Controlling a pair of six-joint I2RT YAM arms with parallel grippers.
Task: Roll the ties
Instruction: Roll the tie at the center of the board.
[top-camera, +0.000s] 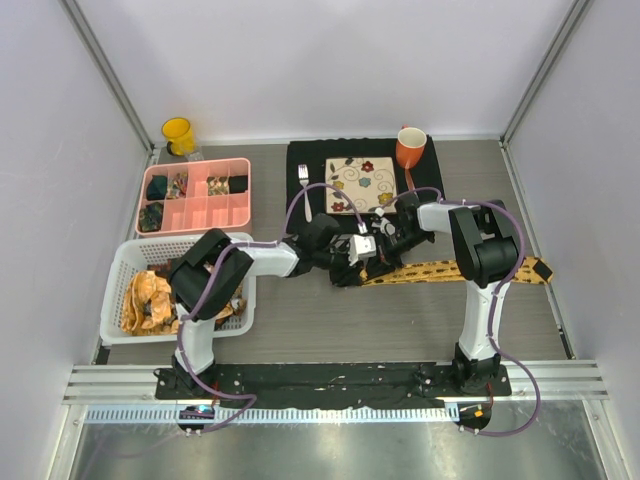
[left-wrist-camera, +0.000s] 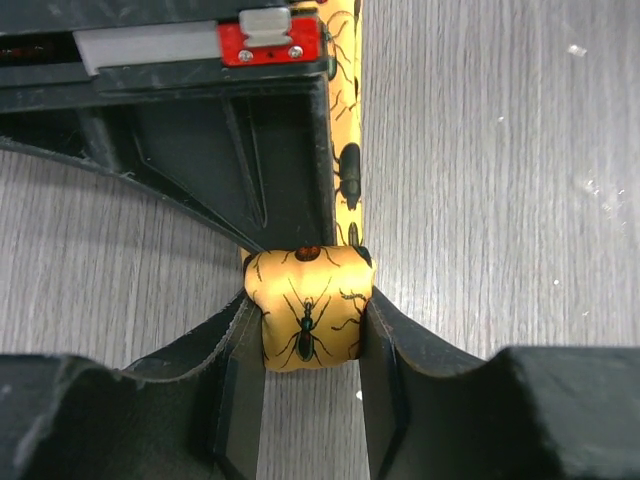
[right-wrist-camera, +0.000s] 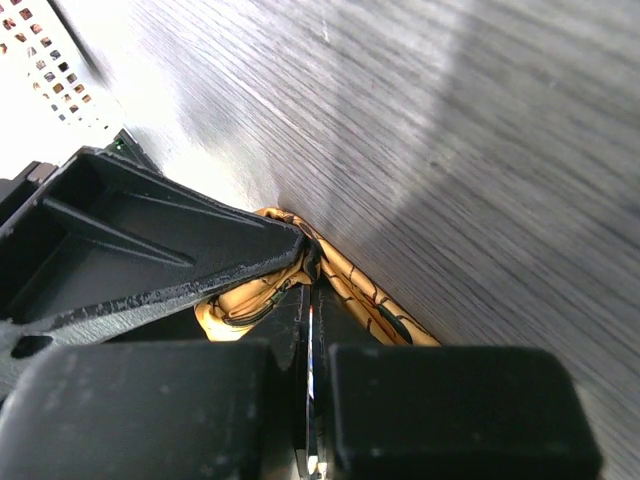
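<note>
A mustard-yellow tie (top-camera: 450, 270) printed with dark beetles lies flat across the table, running right from where both grippers meet. Its left end is wound into a small roll (left-wrist-camera: 308, 310). My left gripper (left-wrist-camera: 310, 305) is shut on this roll, one finger (left-wrist-camera: 235, 380) pressed on each side. The unrolled strip (left-wrist-camera: 347, 150) runs away from it beneath the right gripper's black body. My right gripper (right-wrist-camera: 312, 270) is shut, its tips tucked into the fold where roll and strip (right-wrist-camera: 375, 300) meet. In the top view the left gripper (top-camera: 350, 262) and right gripper (top-camera: 376, 246) touch.
A white basket (top-camera: 118, 290) at the left holds more crumpled yellow ties (top-camera: 150, 298). Behind it sit a pink compartment tray (top-camera: 200, 165) and a yellow cup (top-camera: 178, 135). At the back, a black mat (top-camera: 300, 160) carries a floral plate (top-camera: 360, 184), fork (top-camera: 303, 185) and orange mug (top-camera: 410, 148).
</note>
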